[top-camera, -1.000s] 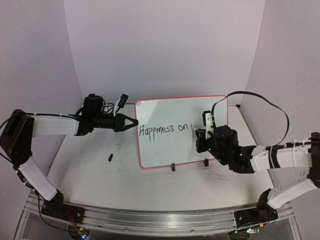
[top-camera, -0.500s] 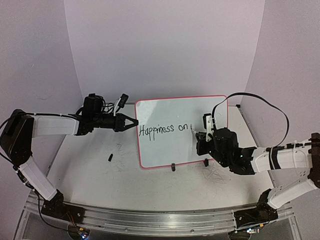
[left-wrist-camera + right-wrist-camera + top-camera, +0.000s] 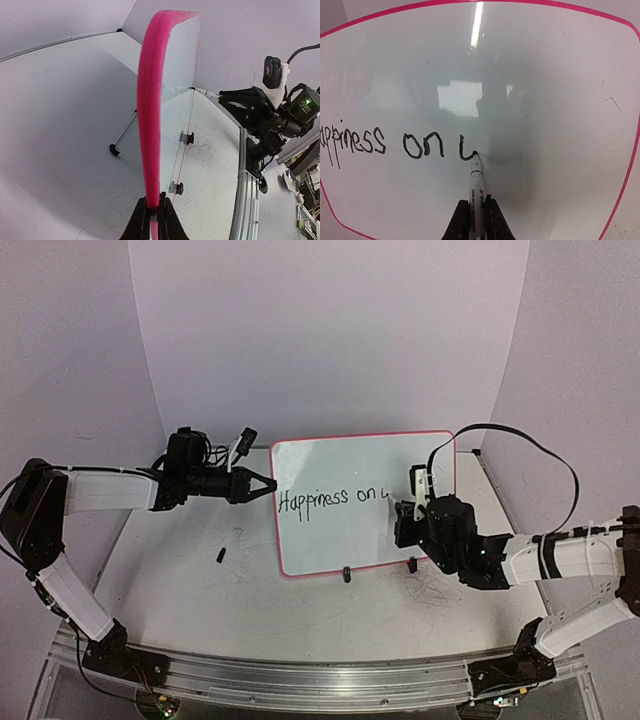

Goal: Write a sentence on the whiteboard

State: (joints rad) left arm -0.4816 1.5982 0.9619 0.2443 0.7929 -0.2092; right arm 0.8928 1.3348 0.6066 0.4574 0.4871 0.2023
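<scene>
My right fingers (image 3: pixel 459 223) are clenching the marker (image 3: pixel 476 192), pressing its tip on the whiteboard (image 3: pixel 345 465) standing upright on the desk (image 3: pixel 180 590) and forming the letter after "on" in the sentence (image 3: pixel 330 499), while my left fingers (image 3: pixel 141 220) are pinching the board's pink edge; next, I judge, I'm needing steady rightward strokes.

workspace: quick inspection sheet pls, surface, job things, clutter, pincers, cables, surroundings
surface: white tabletop, faint grey scribbles near the board's feet
job's things: whiteboard upright on black clip feet; sentence reads "Happiness on" plus one started stroke
clutter: small black piece lying left of the board, possibly a cap
pincers: left pincer shut on the board's left rim; right pincer shut on a marker, tip at the newest stroke
cables: black cable looping above the right arm
surroundings: plain pale walls; metal rail at the near edge
</scene>
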